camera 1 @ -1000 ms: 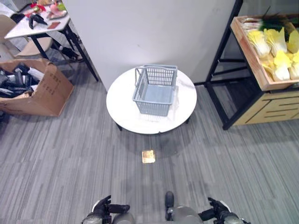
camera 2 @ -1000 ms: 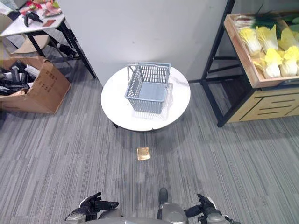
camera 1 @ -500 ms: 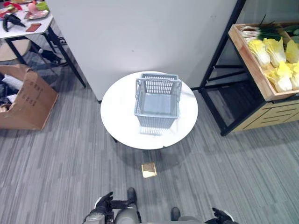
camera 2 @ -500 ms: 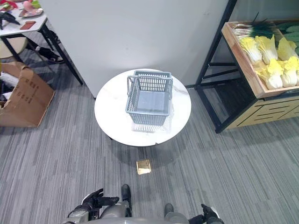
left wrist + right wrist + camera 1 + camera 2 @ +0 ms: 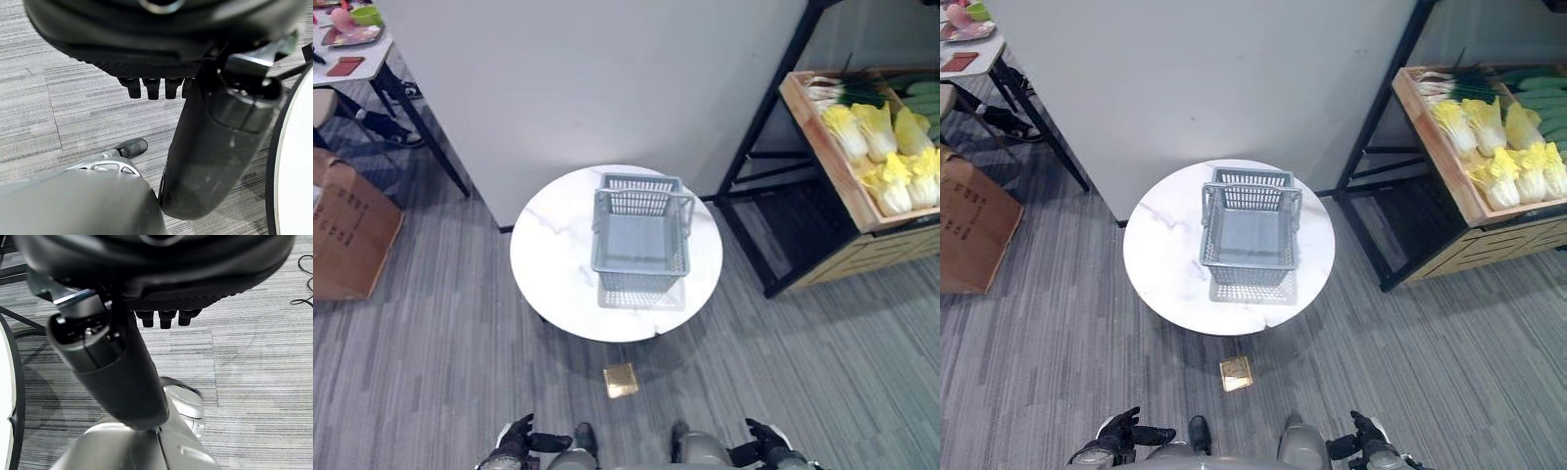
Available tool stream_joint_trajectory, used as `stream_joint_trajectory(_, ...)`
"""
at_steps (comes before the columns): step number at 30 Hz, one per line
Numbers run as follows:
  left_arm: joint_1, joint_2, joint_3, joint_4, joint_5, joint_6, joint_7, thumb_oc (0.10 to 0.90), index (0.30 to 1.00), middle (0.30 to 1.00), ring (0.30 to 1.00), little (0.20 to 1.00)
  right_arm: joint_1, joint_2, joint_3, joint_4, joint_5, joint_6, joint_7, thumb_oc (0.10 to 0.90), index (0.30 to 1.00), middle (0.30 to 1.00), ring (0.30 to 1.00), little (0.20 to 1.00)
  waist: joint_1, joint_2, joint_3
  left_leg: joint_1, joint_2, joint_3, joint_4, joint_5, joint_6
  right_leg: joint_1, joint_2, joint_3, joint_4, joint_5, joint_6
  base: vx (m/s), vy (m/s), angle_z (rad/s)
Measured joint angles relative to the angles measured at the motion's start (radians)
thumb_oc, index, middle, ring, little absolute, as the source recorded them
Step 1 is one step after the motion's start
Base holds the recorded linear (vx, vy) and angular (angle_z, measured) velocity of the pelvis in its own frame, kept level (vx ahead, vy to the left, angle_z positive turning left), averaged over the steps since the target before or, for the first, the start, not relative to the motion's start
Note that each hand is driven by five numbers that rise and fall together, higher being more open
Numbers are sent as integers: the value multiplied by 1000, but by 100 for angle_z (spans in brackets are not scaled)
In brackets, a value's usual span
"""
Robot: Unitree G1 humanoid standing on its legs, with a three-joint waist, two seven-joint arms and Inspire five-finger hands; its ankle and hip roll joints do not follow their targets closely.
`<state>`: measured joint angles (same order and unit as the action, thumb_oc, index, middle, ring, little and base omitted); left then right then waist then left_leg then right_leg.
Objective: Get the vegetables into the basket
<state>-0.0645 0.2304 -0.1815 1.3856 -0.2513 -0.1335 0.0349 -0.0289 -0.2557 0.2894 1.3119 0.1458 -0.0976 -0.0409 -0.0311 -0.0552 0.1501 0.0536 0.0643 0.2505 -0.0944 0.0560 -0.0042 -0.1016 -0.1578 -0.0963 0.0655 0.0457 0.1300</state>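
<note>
Standing on the round white table (image 5: 548, 264), the grey basket (image 5: 640, 245) holds nothing, its handle raised over the far end; the vegetables (image 5: 886, 157), yellow-leaved cabbages, lie in a wooden crate (image 5: 822, 147) on a black rack (image 5: 754, 196) well to the right; the left hand (image 5: 514, 443) and right hand (image 5: 769, 446) hang low at the near edge, fingers straight, thumbs out, holding nothing; a small gold square (image 5: 621, 379) lies on the carpet near the table.

You have one basket (image 5: 641, 238) on one round table (image 5: 558, 284). One crate (image 5: 1449, 176) holds about seven yellow cabbages (image 5: 1489, 147); the exact count is hard to tell. One cardboard box (image 5: 347, 230) and one gold tile (image 5: 621, 380) sit on the floor.
</note>
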Motion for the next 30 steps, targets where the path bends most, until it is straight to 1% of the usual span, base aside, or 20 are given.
stream_joint_trajectory(1,5,-7,0,-1,0,-1,-1,900,1000,1000,1000,1000,3,-1,0,0,-1,1,-2,900,1000,1000,1000,1000,0,6,-2,4,12,-2,1,0,-2,15,12,-8,-17,7,-5,95,-103,22)
stream_joint_trajectory(3,15,-18,13,-7,1,-3,-5,900,1000,1000,1000,1000,1,-15,5,-6,-2,8,1,900,1000,1000,1000,1000,1,34,-1,1,51,-7,12,13,-31,20,53,-17,-14,-2,-25,76,-130,0)
stream_joint_trajectory(4,14,-21,21,-9,6,-3,-5,900,1000,1000,1000,1000,3,-17,9,-10,-2,7,1,900,1000,1000,1000,1000,1,38,-3,-1,63,-10,18,12,-46,21,65,-23,-15,-5,-32,67,-154,6)
stream_joint_trajectory(8,13,-22,32,-8,9,-5,-5,900,1000,1000,1000,1000,7,-22,25,-29,-11,9,6,900,1000,1000,1000,1000,11,44,-6,-19,102,-24,52,7,-69,32,99,-43,-31,-10,-58,46,-167,7)
stream_joint_trajectory(10,10,-27,36,-9,9,-6,-5,900,1000,1000,1000,1000,10,-30,21,-22,-12,7,9,900,1000,1000,1000,1000,16,55,-5,-38,118,-45,66,2,-79,30,106,-59,-30,-12,-61,36,-171,22)
stream_joint_trajectory(12,9,-28,36,-9,9,-6,-4,900,1000,1000,1000,1000,10,-35,17,-15,-12,7,10,900,1000,1000,1000,1000,15,61,-6,-48,122,-52,70,-5,-80,28,108,-72,-29,-15,-66,67,-114,21)
stream_joint_trajectory(13,10,-30,39,-4,10,-6,-4,900,1000,1000,1000,1000,10,-41,-26,6,-12,6,7,900,1000,1000,1000,1000,18,68,-10,-46,125,-56,66,-6,-81,27,113,-77,-18,-22,-77,80,-98,12)
stream_joint_trajectory(15,11,-32,48,2,19,-4,1,900,1000,1000,1000,1000,11,-59,-65,4,-15,-1,-8,900,1000,1000,1000,1000,17,73,-21,-43,126,-56,63,-7,-82,27,116,-77,-14,-28,-77,63,-56,0)
stream_joint_trajectory(16,16,-35,50,3,23,-3,11,900,1000,1000,1000,1000,8,-77,-79,-2,-41,-2,-46,900,1000,1000,1000,1000,15,76,-29,-42,126,-55,61,-8,-83,28,116,-75,-14,-29,-76,47,-23,-3)
stream_joint_trajectory(17,19,-37,56,4,41,-3,12,900,1000,1000,1000,1000,15,-117,-84,-20,-106,-1,-86,900,1000,1000,1000,1000,15,80,-37,-42,123,-54,61,-6,-85,30,113,-75,-16,-28,-75,0,0,0)
stream_joint_trajectory(19,22,-38,62,3,57,-4,12,900,1000,1000,1000,1000,25,-171,-83,-49,-183,7,-120,900,1000,1000,1000,1000,16,82,-43,-38,118,-55,63,-3,-91,32,110,-76,-19,-27,-74,0,0,0)
stream_joint_trajectory(20,29,-37,75,-3,59,-4,13,900,1000,1000,1000,1000,30,-222,-104,-103,-228,30,-151,900,1000,1000,1000,1000,16,69,-43,-35,116,-55,61,-3,-91,37,107,-76,-20,-23,-78,0,0,0)
stream_joint_trajectory(21,35,-38,81,-6,61,-4,12,900,1000,1000,1000,1000,53,-269,-110,-197,-266,46,-161,900,1000,1000,1000,1000,14,78,-48,-34,111,-54,60,-3,-91,37,103,-74,-22,-22,-76,0,0,0)
stream_joint_trajectory(22,42,-39,98,-6,69,-6,12,900,1000,1000,1000,1000,65,-334,-116,-294,-333,51,-189,900,1000,1000,1000,1000,10,69,-48,-32,107,-52,57,-3,-91,42,101,-72,-34,-19,-64,4,20,-4)
stream_joint_trajectory(23,45,-41,117,-6,76,-5,11,900,1000,1000,1000,1000,86,-374,-135,-395,-376,71,-202,900,1000,1000,1000,1000,9,75,-50,-28,104,-51,54,-2,-91,47,99,-71,-45,-12,-63,1,18,-7)
stream_joint_trajectory(24,51,-40,134,-4,77,-5,12,900,1000,1000,1000,1000,91,-437,-151,-504,-442,58,-245,900,1000,1000,1000,1000,3,65,-50,-27,101,-51,52,-2,-91,53,97,-68,-59,-3,-59,5,20,-4)
stream_joint_trajectory(25,51,-38,142,-3,78,-4,12,900,1000,1000,1000,1000,83,-468,-169,-544,-476,46,-264,900,1000,1000,1000,1000,2,64,-56,-24,98,-51,52,-2,-91,58,96,-68,-66,1,-59,0,0,0)
stream_joint_trajectory(26,56,-38,157,-3,83,-4,12,900,1000,1000,1000,1000,73,-510,-181,-623,-515,64,-271,900,1000,1000,1000,1000,4,54,-60,-22,96,-50,46,-2,-91,66,94,-69,-74,3,-56,22,26,5)
stream_joint_trajectory(27,64,-37,157,-3,91,-6,13,900,1000,1000,1000,1000,60,-567,-200,-747,-583,47,-305,900,1000,1000,1000,1000,4,54,-64,-20,92,-50,38,-3,-87,69,90,-70,-84,8,-50,29,22,5)
stream_joint_trajectory(30,61,-30,155,-6,103,-9,14,900,1000,1000,1000,1000,-28,-580,-197,-842,-622,33,-314,900,1000,1000,1000,1000,16,46,-67,-18,88,-51,29,0,-86,77,88,-72,-99,17,-46,2,3,1)
